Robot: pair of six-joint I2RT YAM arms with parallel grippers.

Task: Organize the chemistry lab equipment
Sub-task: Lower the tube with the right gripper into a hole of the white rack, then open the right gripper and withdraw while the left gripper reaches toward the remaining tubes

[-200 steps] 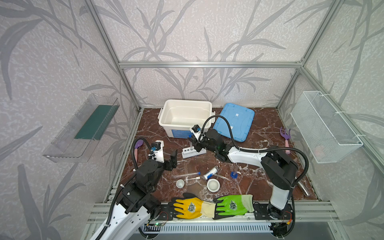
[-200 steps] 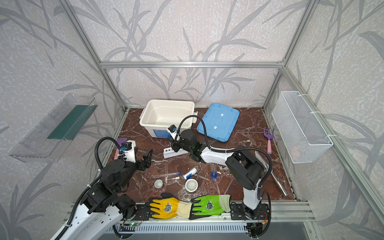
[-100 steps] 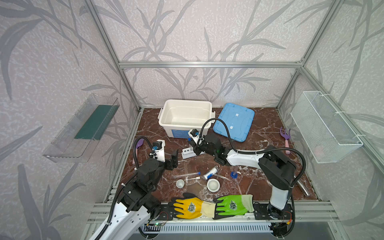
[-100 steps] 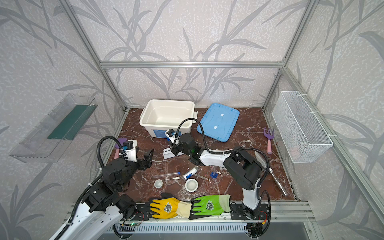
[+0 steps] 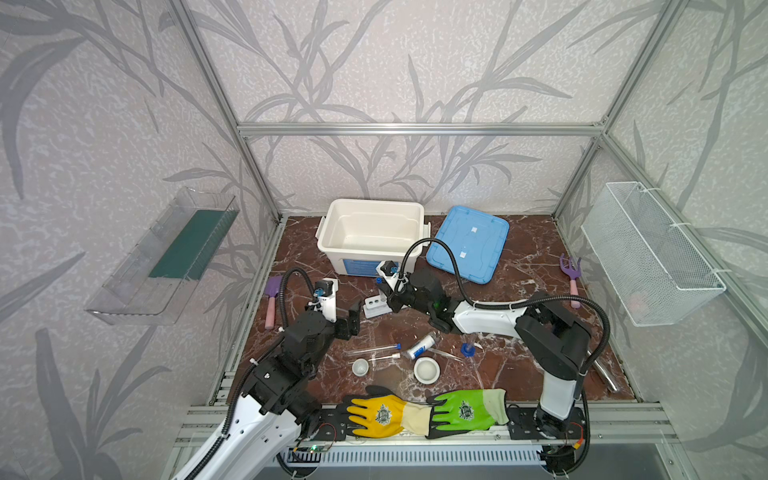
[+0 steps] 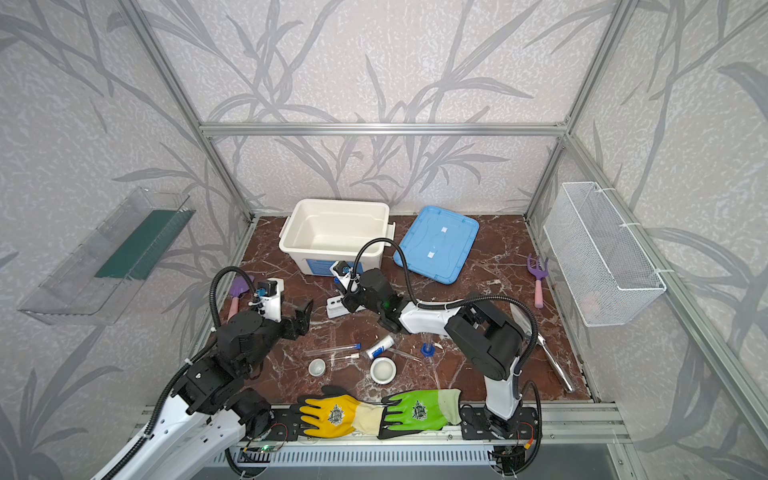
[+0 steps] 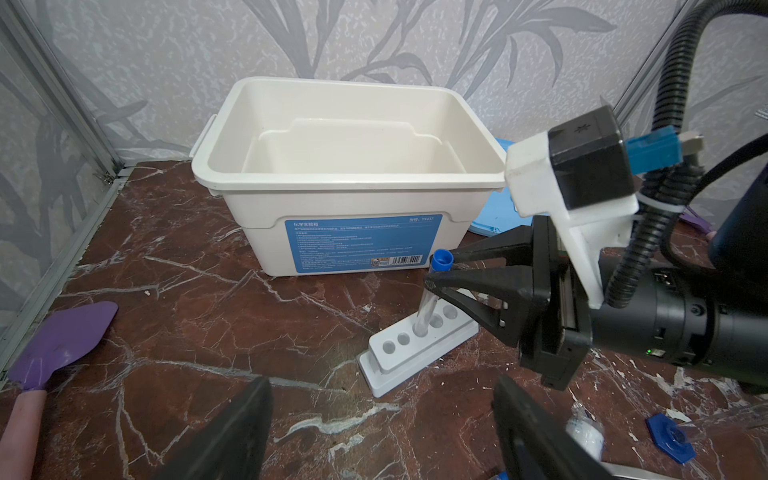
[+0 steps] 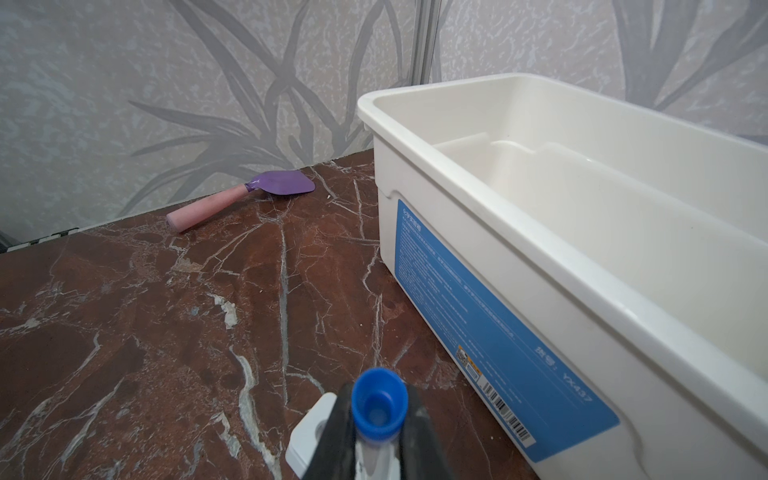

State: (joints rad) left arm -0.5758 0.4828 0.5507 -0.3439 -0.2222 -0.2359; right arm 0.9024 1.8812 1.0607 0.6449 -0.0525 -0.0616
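Right hand [image 5: 392,296], nearly closed, pinches a blue-capped test tube [image 7: 424,307] just under its cap. In both top views it sits over the white rack [image 5: 374,306], in front of the white bin [image 5: 332,232]. The left hand [image 5: 353,320] waits beside the rack, wide open and empty. Two more tubes [image 5: 374,351], the vial [image 5: 419,345] and both dishes [image 5: 360,366] lie loose on the tabletop [image 5: 519,266].

The left wrist view shows the tube's foot in a middle hole, leaning slightly.

In the right wrist view only the cap [image 8: 379,403] shows between dark fingers [image 8: 336,419], above a corner of the rack.

To do this well, I'd straighten the tube, lower it straight until it bottoms out, then let go. The rack looks light, so the idle hand could steady it.

Compared with a second ago, the right hand has edged a little towards the rack. The left hand has shifted slightly too; the loose items look unchanged.
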